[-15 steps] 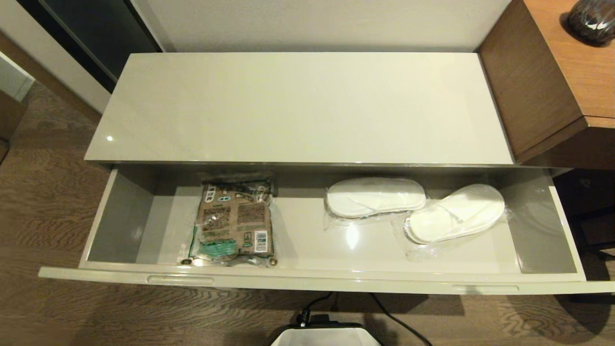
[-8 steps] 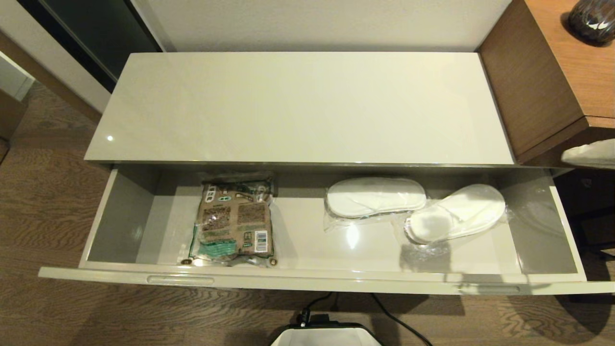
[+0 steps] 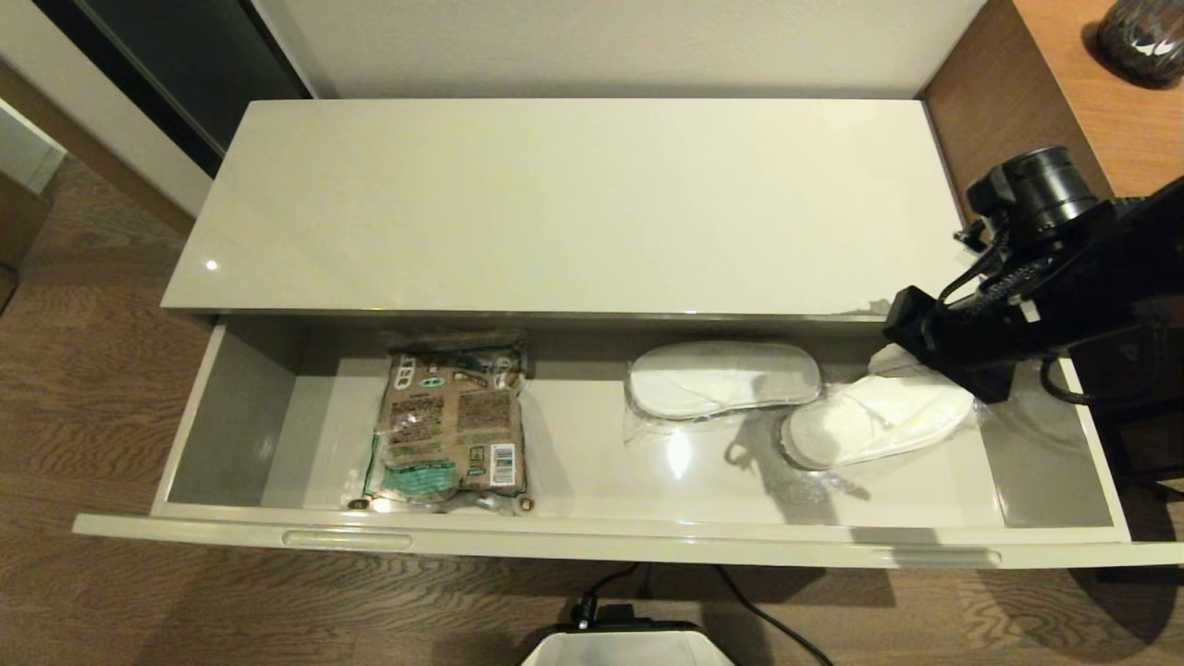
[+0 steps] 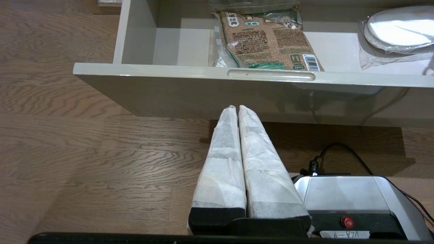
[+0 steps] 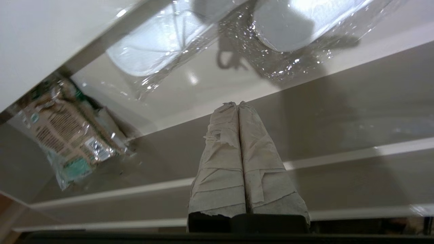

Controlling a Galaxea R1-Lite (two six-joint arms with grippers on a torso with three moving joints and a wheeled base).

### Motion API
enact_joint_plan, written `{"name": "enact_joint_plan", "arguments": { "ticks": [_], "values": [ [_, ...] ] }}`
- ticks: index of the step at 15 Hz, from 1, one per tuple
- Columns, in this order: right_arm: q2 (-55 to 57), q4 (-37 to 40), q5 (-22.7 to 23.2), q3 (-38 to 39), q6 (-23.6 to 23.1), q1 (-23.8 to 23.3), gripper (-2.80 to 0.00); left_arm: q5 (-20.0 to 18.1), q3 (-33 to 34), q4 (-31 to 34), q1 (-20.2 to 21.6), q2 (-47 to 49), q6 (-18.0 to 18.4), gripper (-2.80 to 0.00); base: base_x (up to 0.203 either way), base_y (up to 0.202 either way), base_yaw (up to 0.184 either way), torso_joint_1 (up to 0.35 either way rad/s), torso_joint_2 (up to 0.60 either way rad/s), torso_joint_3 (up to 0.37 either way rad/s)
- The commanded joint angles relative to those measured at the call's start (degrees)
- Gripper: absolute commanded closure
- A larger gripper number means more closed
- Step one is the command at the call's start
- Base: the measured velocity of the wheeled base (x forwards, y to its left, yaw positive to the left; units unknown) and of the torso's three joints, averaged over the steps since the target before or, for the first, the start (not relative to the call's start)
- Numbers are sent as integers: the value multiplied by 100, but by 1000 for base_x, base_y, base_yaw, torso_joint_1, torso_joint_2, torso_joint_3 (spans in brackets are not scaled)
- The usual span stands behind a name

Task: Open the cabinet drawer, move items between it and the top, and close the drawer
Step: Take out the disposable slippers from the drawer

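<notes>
The cabinet drawer (image 3: pixel 592 541) stands pulled out, its two handle slots (image 3: pixel 347 538) on the front rim. Inside lie the brown-and-green pouch (image 3: pixel 451 425) on the left and two wrapped white slippers (image 3: pixel 721 379) on the right. The glossy top (image 3: pixel 573 203) is bare. No tissue pack is in view. My right gripper (image 3: pixel 890 359) hangs shut and empty over the drawer's right part, just above the right slipper (image 3: pixel 874 416). The right wrist view shows the gripper (image 5: pixel 238 103), slippers (image 5: pixel 152 51) and pouch (image 5: pixel 64 135). My left gripper (image 4: pixel 237 107) is shut, low before the drawer front (image 4: pixel 169 69).
A brown wooden desk (image 3: pixel 1045 120) with a dark vase (image 3: pixel 1142 37) adjoins the cabinet on the right. My base (image 3: pixel 629 647) and a black cable sit on the wooden floor under the drawer front. A wall backs the cabinet.
My right arm has swung in from the right edge to above the drawer's right part. The pouch, slippers and drawer have not moved.
</notes>
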Motion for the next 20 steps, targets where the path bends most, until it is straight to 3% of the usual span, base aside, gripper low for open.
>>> {"name": "enact_joint_plan", "arguments": {
  "ticks": [1, 4, 8, 11, 14, 20],
  "values": [
    [682, 161, -62, -432, 213, -5, 0, -2, 0, 0, -2, -1, 1, 0, 0, 0, 0, 0, 0, 0],
    [1199, 521, -221, -1173, 464, 23, 0, -2, 0, 0, -2, -1, 1, 0, 0, 0, 0, 0, 0, 0],
    [1624, 580, -757, -1567, 1050, 426, 0, -2, 0, 8, -2, -1, 1, 0, 0, 0, 0, 0, 0, 0],
    [1592, 544, -1001, -1477, 1208, 532, 0, -2, 0, 0, -2, -1, 1, 0, 0, 0, 0, 0, 0, 0],
    [1408, 499, -1758, -1138, 1208, 532, 0, -2, 0, 0, -2, -1, 1, 0, 0, 0, 0, 0, 0, 0],
    [1131, 523, -2459, -837, 1349, 610, 0, -2, 0, 0, -2, -1, 1, 0, 0, 0, 0, 0, 0, 0]
  ]
}}
